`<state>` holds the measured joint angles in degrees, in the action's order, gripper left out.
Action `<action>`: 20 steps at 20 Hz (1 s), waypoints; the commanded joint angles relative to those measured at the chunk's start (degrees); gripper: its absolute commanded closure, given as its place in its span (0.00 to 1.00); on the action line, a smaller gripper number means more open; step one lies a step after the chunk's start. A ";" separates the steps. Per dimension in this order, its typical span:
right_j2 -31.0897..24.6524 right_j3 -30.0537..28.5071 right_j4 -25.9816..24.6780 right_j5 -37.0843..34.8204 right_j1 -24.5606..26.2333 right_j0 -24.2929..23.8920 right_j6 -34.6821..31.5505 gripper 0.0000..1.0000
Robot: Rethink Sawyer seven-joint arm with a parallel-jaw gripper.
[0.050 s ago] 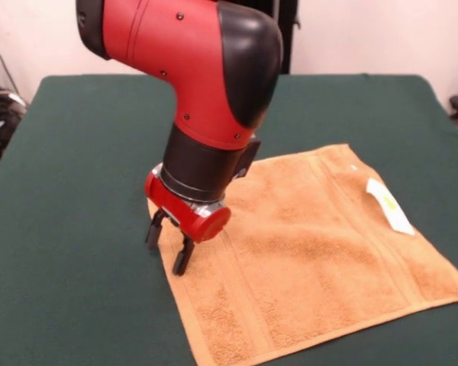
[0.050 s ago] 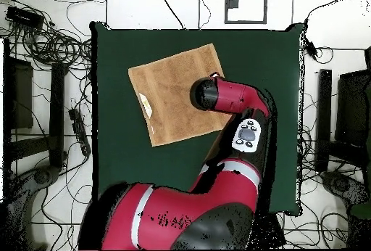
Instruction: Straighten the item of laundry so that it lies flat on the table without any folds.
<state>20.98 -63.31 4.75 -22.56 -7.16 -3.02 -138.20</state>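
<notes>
The item of laundry (image 1: pixel 313 244), an orange-tan towel, lies spread out on the green table (image 1: pixel 76 152) with its woven bands showing and a white tag (image 1: pixel 389 204) on its right edge. No fold shows in the part I can see. My gripper (image 1: pixel 168 244) points down at the towel's left edge and is open. One fingertip (image 1: pixel 153 235) is over bare cloth of the table, the other over the towel's border, with nothing held between them. From overhead the towel (image 2: pixel 170 92) sits toward the table's (image 2: pixel 116 161) far side, and the red wrist (image 2: pixel 210 93) hides the gripper and the towel's right corner.
Bare green table surrounds the towel on all sides. The red arm (image 2: pixel 239 125) reaches across the table's right half in the overhead view. Cables (image 2: pixel 51 41) and black stands (image 2: pixel 322 117) lie on the floor beyond the table edges.
</notes>
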 commanded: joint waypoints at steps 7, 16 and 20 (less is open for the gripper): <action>-12.34 -7.45 -2.81 -1.78 -1.12 -3.89 3.09 0.00; -11.25 -8.01 -2.58 -17.01 -15.55 -0.03 4.30 0.00; -7.34 -4.88 -4.62 -15.42 -14.01 2.90 0.79 0.00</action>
<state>16.91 -67.08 2.66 -31.99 -18.59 -4.67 -138.20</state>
